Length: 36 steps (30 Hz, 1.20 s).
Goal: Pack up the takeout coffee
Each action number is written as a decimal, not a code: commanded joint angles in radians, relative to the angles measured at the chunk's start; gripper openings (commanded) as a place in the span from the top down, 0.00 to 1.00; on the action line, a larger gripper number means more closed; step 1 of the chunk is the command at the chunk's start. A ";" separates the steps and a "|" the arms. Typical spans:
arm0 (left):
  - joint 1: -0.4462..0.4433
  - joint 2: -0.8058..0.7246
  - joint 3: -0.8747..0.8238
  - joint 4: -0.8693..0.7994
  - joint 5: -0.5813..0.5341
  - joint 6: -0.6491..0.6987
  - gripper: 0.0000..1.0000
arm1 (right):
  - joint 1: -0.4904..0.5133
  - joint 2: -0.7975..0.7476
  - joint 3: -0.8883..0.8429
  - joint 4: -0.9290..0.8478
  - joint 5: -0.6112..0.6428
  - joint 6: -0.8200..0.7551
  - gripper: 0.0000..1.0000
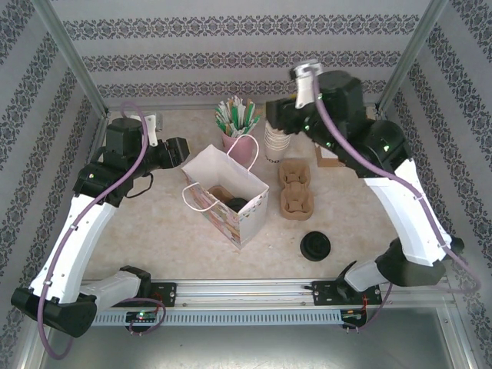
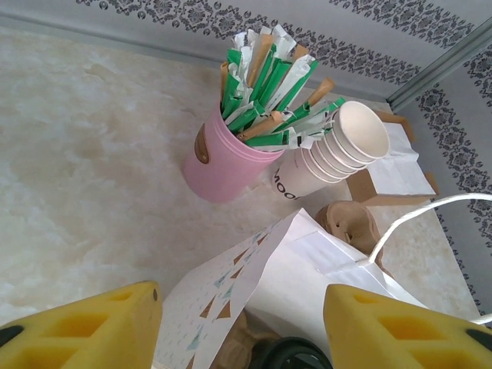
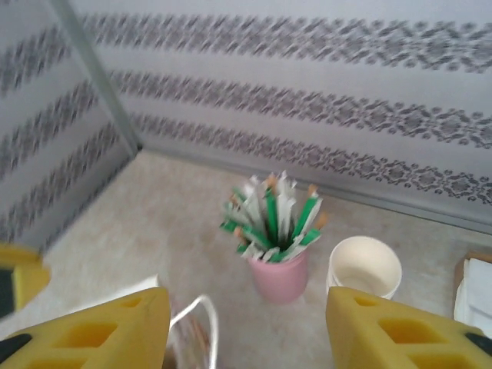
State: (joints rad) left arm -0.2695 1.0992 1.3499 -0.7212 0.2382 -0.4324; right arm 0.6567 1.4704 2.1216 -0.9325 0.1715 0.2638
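A white paper bag (image 1: 231,201) with a small triangle print stands open mid-table. Inside it a round black lid (image 1: 237,203) sits beside a brown pulp carrier (image 1: 221,193); the cup under that lid is hidden, so I take it for the takeout coffee (image 2: 296,355). My left gripper (image 1: 183,150) hovers open just above the bag's back left corner (image 2: 254,254), which shows between its yellow fingers (image 2: 92,327). My right gripper (image 1: 278,115) hangs open high over the back of the table, empty, with the bag's handle (image 3: 206,319) below it.
A second brown carrier (image 1: 294,187) lies right of the bag. A low black lid piece (image 1: 315,246) rests near the front right. A pink cup of wrapped sticks (image 1: 240,132), stacked cream cups (image 1: 277,140) and a napkin box (image 1: 327,157) line the back.
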 commanded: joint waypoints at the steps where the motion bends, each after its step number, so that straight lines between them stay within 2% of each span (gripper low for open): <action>1: -0.013 -0.010 -0.020 0.016 -0.003 -0.018 0.43 | -0.132 0.069 -0.066 0.130 -0.205 0.083 0.47; 4: -0.013 -0.006 -0.029 0.020 0.006 -0.019 0.46 | -0.214 0.174 -0.052 0.123 -0.302 0.085 0.54; 9: -0.014 0.006 -0.032 0.018 0.033 -0.020 0.49 | -0.283 0.359 -0.029 0.123 -0.428 0.071 0.63; 18: -0.013 0.042 -0.026 -0.012 0.044 -0.016 0.52 | -0.316 0.578 0.063 0.123 -0.477 0.039 0.65; 28: -0.014 0.062 -0.023 -0.011 0.039 -0.020 0.52 | -0.321 0.679 0.139 0.125 -0.550 0.061 0.65; 36: -0.014 0.068 -0.025 -0.009 0.035 -0.012 0.51 | -0.298 0.689 0.143 0.088 -0.505 0.032 0.65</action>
State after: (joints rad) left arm -0.2695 1.1656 1.3251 -0.7193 0.2726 -0.4461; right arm 0.3450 2.1502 2.2398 -0.8207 -0.3489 0.3145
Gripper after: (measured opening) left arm 0.487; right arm 0.351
